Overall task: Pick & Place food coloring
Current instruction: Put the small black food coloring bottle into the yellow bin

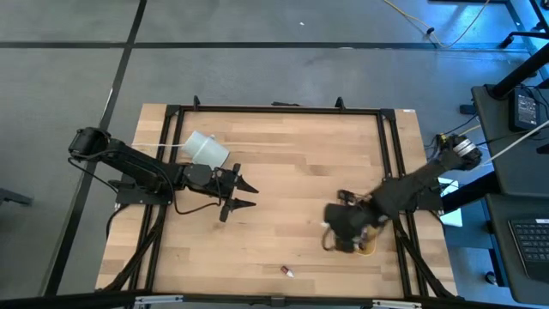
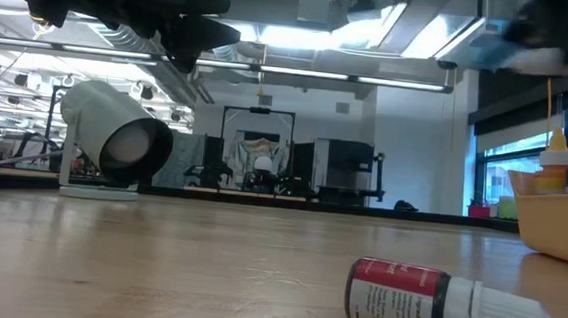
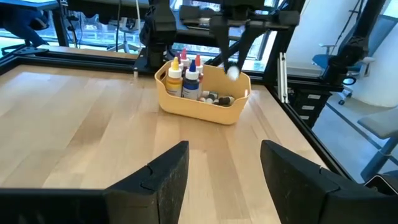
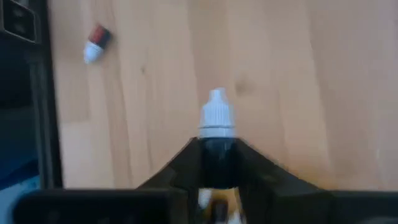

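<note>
Red food coloring bottle [image 2: 424, 307] lies loose on table; right gripper [image 4: 217, 163] clamps dark bottle [image 4: 217, 134] above tray [image 3: 202, 102].

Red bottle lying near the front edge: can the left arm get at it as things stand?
Probably yes. The red bottle lies alone on bare wood, with nothing between it and the left gripper, which hangs open above the table. The right gripper, shut on a dark bottle, is off to the side by the tan tray.

Wooden table [image 1: 283, 172]: white lamp [image 1: 206, 148] beside left gripper [image 1: 247, 194]; right gripper [image 1: 339, 239] over tan tray [image 1: 367, 250].
</note>
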`<state>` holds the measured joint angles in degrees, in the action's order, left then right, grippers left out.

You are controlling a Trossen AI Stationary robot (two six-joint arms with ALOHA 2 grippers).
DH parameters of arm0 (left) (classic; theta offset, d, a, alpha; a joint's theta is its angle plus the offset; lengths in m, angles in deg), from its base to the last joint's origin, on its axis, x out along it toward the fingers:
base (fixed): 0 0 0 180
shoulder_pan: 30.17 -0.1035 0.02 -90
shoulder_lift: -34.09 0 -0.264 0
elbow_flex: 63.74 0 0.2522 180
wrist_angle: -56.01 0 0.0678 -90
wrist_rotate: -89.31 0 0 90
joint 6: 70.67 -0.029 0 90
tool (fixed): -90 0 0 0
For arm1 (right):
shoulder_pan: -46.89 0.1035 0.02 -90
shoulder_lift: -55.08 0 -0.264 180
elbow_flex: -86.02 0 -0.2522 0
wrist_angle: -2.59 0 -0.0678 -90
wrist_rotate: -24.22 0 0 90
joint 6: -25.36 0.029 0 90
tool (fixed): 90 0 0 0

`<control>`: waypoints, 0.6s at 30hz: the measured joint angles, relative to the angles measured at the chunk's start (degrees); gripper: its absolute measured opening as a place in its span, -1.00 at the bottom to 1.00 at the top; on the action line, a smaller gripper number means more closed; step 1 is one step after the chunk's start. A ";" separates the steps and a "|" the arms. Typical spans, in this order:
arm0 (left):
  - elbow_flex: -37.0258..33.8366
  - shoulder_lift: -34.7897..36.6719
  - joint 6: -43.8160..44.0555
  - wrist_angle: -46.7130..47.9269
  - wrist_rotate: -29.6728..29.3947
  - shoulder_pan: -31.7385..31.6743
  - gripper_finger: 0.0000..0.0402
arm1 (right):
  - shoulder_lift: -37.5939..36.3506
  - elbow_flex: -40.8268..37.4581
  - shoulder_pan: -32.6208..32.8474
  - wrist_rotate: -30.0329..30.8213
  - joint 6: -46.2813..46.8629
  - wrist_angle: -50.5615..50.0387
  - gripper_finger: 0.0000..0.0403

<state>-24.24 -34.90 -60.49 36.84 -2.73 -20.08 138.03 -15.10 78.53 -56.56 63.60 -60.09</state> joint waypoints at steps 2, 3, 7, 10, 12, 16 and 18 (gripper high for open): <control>0.00 0.00 0.00 0.04 -0.02 0.00 -0.03 | -1.25 -0.75 3.93 1.38 6.62 -2.37 -0.61; 0.00 0.00 0.00 0.05 -0.02 0.00 -0.03 | -1.64 -1.17 5.77 1.46 9.23 -3.26 -0.61; 0.00 0.00 0.04 0.09 -0.06 0.00 -0.03 | -1.94 -4.55 11.41 1.68 17.88 -3.59 -0.60; 0.00 0.00 0.12 0.09 -0.07 0.00 -0.04 | -1.94 -8.49 13.53 1.68 24.96 -3.25 -0.60; 0.00 0.00 0.20 0.10 -0.09 0.00 -0.04 | -1.90 -10.90 14.63 1.76 27.44 -2.55 -0.60; 0.00 0.00 1.86 0.09 -0.13 -0.02 -0.03 | -1.90 -14.31 15.98 1.85 29.18 0.22 -0.59; 0.00 0.00 2.63 0.12 -0.45 0.00 -0.03 | -1.90 -15.70 16.28 1.84 29.22 1.62 -0.59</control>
<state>-24.24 -34.90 -57.86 36.96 -3.18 -20.08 136.13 -30.81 94.81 -54.72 92.82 -58.47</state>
